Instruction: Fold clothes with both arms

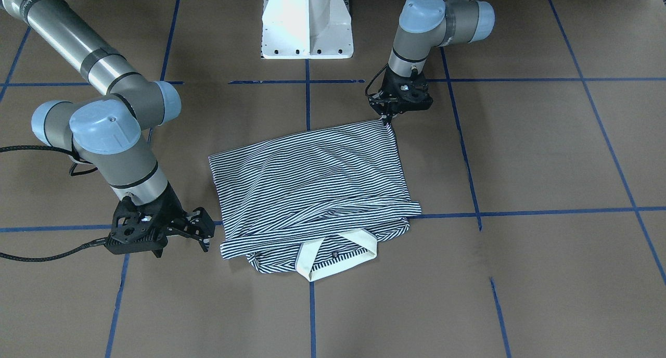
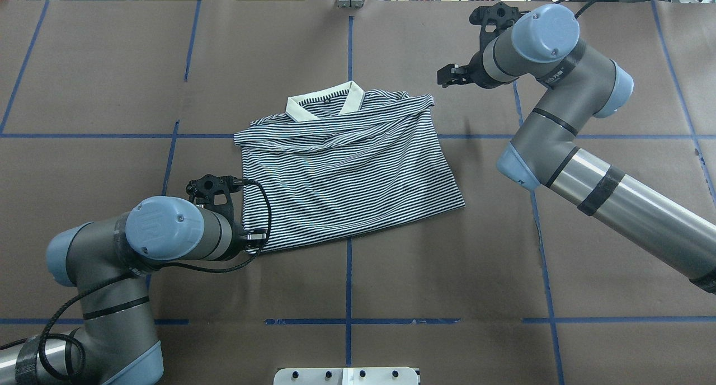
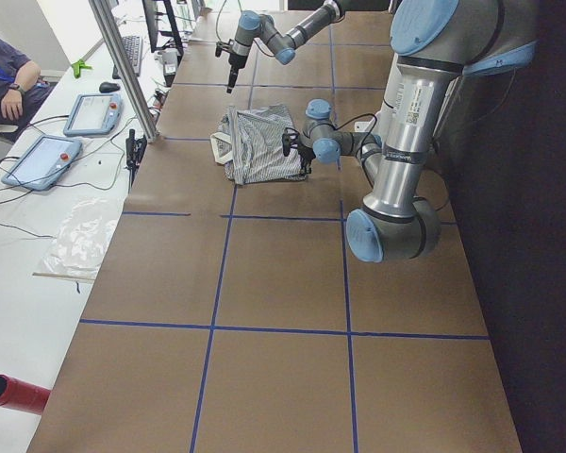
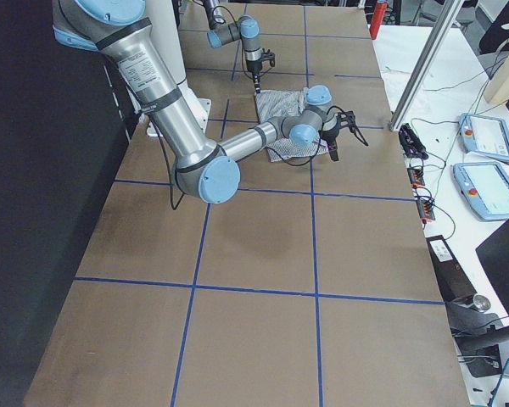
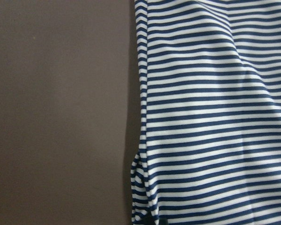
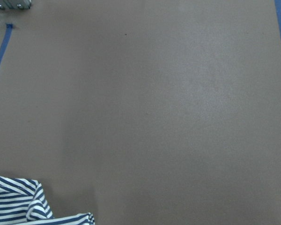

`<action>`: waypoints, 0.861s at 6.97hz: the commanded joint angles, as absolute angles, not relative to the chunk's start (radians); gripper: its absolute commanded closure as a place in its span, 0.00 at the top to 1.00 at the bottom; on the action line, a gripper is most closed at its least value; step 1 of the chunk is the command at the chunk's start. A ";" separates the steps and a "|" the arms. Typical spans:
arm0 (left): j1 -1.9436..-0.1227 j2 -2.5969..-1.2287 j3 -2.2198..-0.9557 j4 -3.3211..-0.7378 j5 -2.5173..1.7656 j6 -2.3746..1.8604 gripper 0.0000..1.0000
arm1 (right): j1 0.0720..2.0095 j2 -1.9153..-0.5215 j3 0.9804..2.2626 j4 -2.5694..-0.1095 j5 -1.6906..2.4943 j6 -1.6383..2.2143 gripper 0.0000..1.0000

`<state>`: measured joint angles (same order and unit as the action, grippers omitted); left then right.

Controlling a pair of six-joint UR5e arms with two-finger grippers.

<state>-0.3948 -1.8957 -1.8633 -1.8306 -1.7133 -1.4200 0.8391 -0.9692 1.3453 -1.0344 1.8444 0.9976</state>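
Right end effector (image 1: 207,234) open, left (image 1: 387,118) pinching shirt (image 1: 312,181)

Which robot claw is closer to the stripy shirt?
Left. The left gripper has its tips right at one corner of the shirt. The right gripper is off to the side of the shirt's other end, not touching it.

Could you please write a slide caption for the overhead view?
Partly folded striped polo shirt on the table; left pincer at its corner, right pincer open, apart.

Overhead, front cameras opposed, sharing shirt (image 2: 347,172); wrist cameras close.
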 commanded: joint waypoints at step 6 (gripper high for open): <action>-0.818 -1.991 -1.494 -1.996 -1.713 -1.010 0.00 | 0.839 -0.971 1.342 -1.035 1.844 1.006 1.00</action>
<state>-0.7217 -1.9354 -1.6422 -1.9014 -1.7133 -1.0702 0.8378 -0.9702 1.3426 -1.0352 1.8438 1.0069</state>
